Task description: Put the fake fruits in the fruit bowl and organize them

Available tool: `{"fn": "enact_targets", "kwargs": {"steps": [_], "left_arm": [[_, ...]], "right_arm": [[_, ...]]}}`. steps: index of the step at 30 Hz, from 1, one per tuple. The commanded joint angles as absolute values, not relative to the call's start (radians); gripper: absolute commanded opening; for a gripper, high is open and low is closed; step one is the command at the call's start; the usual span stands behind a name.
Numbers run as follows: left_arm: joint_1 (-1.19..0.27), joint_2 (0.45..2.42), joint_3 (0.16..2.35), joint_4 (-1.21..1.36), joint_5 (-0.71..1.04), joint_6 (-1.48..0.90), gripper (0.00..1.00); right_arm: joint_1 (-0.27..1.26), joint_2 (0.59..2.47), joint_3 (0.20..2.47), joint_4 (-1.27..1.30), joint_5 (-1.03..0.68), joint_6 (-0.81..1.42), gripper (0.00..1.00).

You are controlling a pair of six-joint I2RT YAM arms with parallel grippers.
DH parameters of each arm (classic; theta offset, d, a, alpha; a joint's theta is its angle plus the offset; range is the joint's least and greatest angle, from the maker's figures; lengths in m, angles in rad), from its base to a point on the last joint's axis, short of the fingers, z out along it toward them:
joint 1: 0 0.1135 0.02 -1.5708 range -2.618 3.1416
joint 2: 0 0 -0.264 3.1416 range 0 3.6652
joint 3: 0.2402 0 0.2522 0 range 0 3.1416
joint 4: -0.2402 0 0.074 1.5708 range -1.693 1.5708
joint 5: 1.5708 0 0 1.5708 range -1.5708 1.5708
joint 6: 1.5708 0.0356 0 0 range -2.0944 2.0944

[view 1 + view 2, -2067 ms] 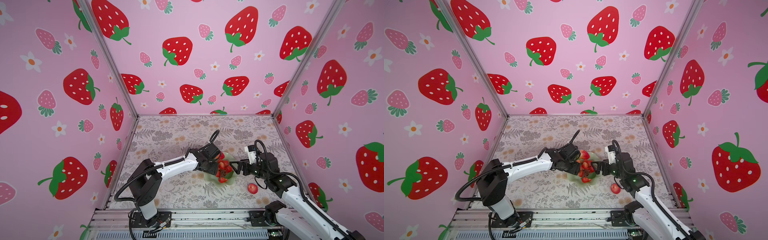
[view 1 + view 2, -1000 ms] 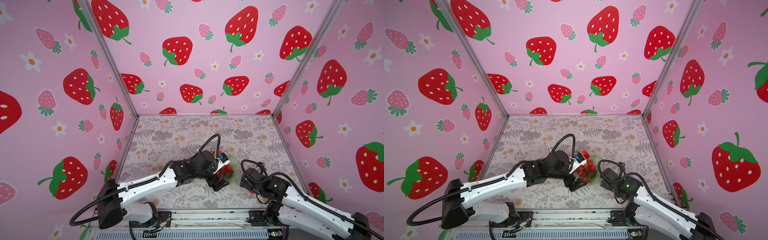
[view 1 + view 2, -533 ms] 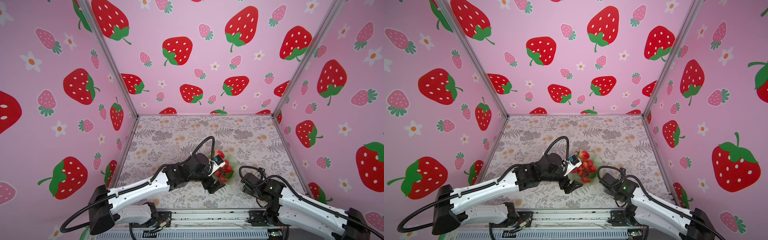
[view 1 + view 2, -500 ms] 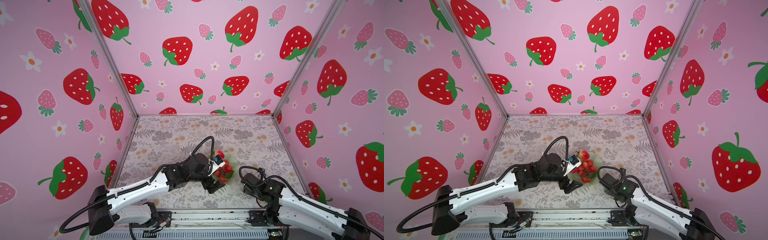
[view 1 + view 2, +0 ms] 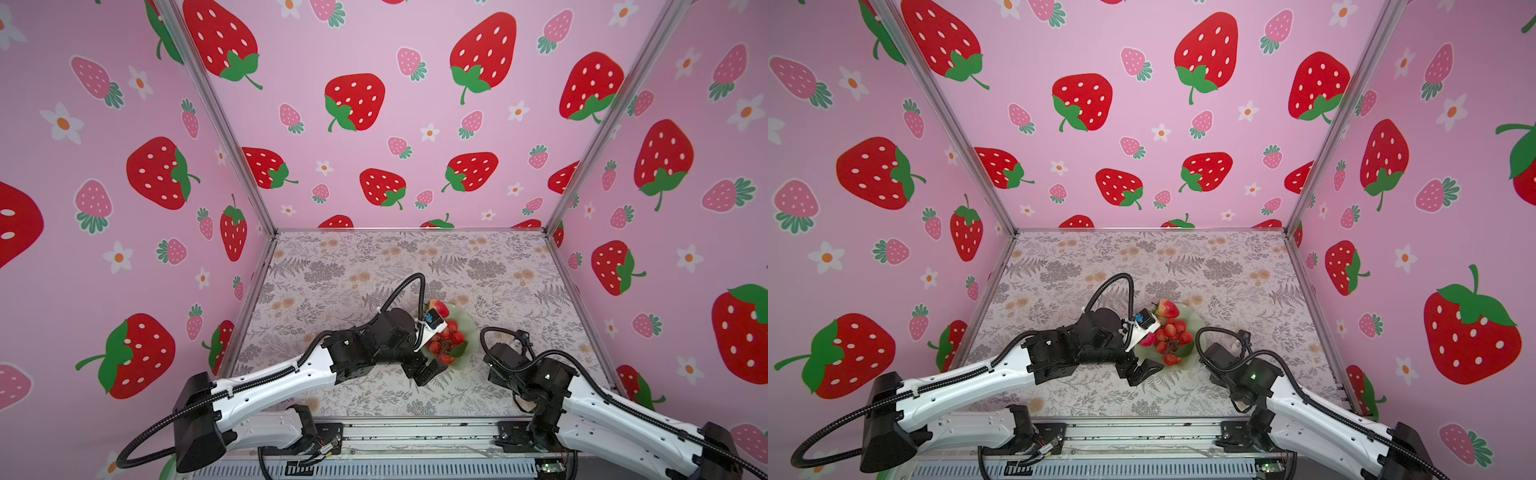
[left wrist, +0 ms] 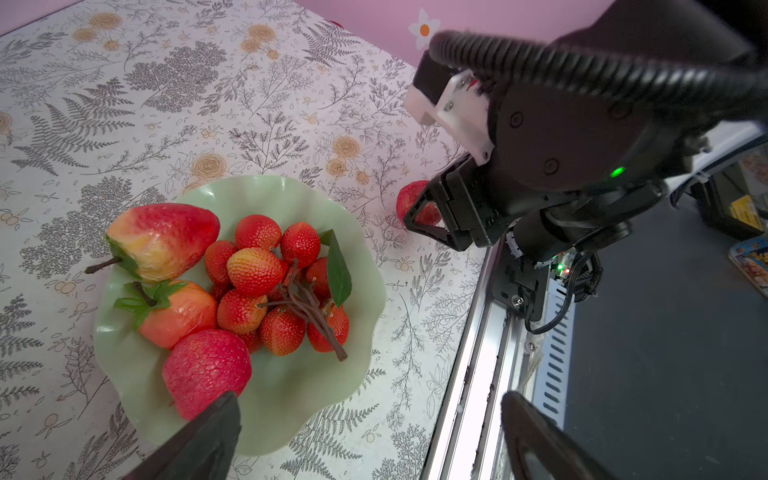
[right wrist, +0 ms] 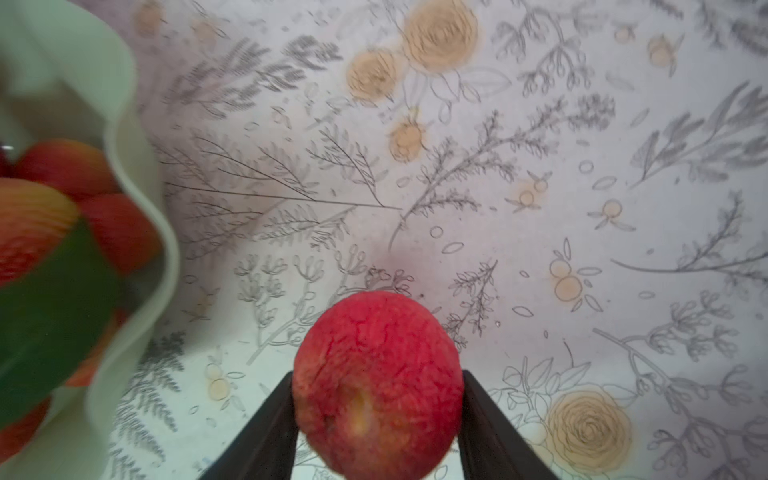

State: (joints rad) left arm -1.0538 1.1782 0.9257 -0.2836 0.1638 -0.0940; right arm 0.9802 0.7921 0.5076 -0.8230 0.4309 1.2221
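The mint-green fruit bowl (image 6: 291, 191) with its wavy rim holds a bunch of small red balls (image 6: 270, 282), two strawberries (image 6: 162, 241) and a round red-pink fruit (image 6: 208, 370). In both top views the bowl (image 5: 467, 320) (image 5: 1196, 316) sits near the table's front. My left gripper (image 6: 370, 436) hangs open and holds nothing, just in front of the bowl (image 5: 424, 370). My right gripper (image 7: 378, 415) is shut on a second round red fruit (image 7: 378, 386) low over the table, right of the bowl (image 7: 124, 124). In the top views the right arm (image 5: 507, 361) hides that gripper and fruit.
A metal rail (image 6: 478, 374) runs along the table's front edge, close in front of both grippers. Pink strawberry-print walls (image 5: 374, 124) enclose the back and sides. The right arm's wrist (image 6: 561, 145) stands close to my left gripper. Floral tabletop (image 5: 374, 257) stretches behind the bowl.
My right gripper has closed on the round red fruit on the table. The left arm has drawn back from the bowl towards the front edge, still open.
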Motion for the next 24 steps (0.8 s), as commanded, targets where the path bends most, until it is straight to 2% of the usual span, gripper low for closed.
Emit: {"fn": "enact_targets", "kwargs": {"steps": [1,5,12,24], "left_arm": [[-1.056,1.162,0.928,-0.241,0.144,-0.100,0.99],[-1.056,1.177,0.935,-0.242,0.046,-0.116,0.99],[-1.055,1.174,0.941,-0.233,0.008,-0.137,0.99],[-1.056,1.162,0.927,-0.230,-0.035,-0.160,0.99]], "right_arm": [[0.972,0.810,0.606,-0.739,0.520,1.057,0.58],[0.939,0.885,0.651,-0.524,0.485,0.872,0.58],[0.698,1.013,0.612,-0.213,0.200,0.715,0.58],[0.663,1.133,0.614,-0.106,0.052,0.636,0.58]]}}
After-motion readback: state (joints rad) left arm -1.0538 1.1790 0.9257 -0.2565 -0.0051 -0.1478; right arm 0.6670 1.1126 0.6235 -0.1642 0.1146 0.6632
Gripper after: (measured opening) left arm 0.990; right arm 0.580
